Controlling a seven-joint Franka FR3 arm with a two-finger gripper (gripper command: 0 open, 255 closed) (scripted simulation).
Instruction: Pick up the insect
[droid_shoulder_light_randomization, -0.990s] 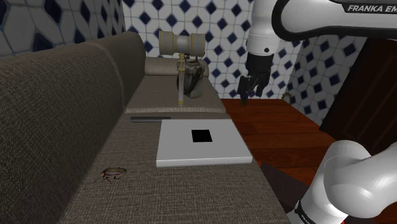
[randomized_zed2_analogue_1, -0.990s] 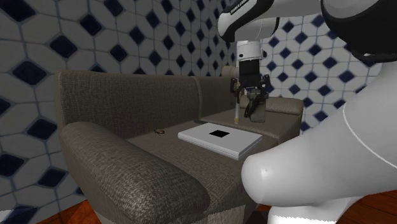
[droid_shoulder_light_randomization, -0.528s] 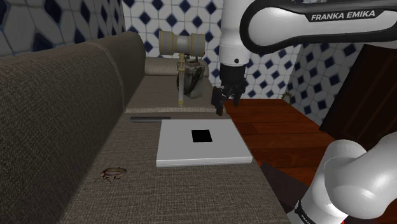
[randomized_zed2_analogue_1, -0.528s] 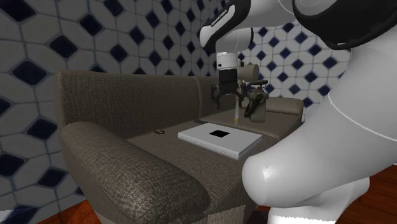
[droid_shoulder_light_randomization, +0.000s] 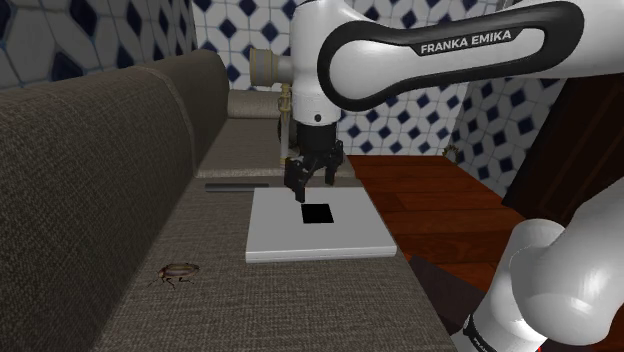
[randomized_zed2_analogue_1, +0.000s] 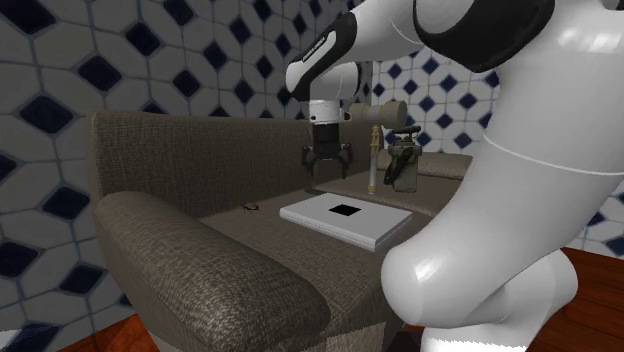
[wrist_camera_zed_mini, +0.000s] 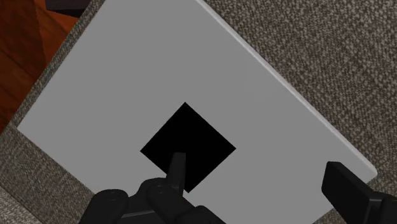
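Shoulder view puts the insect (droid_shoulder_light_randomization: 178, 272) at the lower left of the frame. It is a small brownish creature lying flat on the sofa seat (droid_shoulder_light_randomization: 300, 300), close to where the seat meets the backrest. It sits alone, well apart from the white slab (droid_shoulder_light_randomization: 350, 238) that occupies the middle of the frame. In the second exterior view the insect (randomized_zed2_analogue_1: 250, 207) is a tiny dark speck at centre left, just beyond the near corner of the slab (randomized_zed2_analogue_1: 385, 228) and in front of the backrest.

The gripper (droid_shoulder_light_randomization: 312, 187) hangs pointing down above the far edge of the slab, near its black square (droid_shoulder_light_randomization: 317, 214), at the centre of the shoulder view. In the second exterior view the gripper (randomized_zed2_analogue_1: 327, 166) is clearly raised above the cushion, touching nothing. The wrist view looks straight down on the slab (wrist_camera_zed_mini: 159, 70) and its black square (wrist_camera_zed_mini: 191, 137). There the jaws stand wide apart with nothing between them, so the gripper (wrist_camera_zed_mini: 254, 164) is open and empty.

By my judgement the task is at an early stage: nothing has been grasped or lifted. What remains is to carry the hand across the slab toward the lower left of the shoulder frame, lower it over the insect, close the jaws and lift. The creature is small and low against the weave, so the descent will likely need to be nearly down to the fabric.
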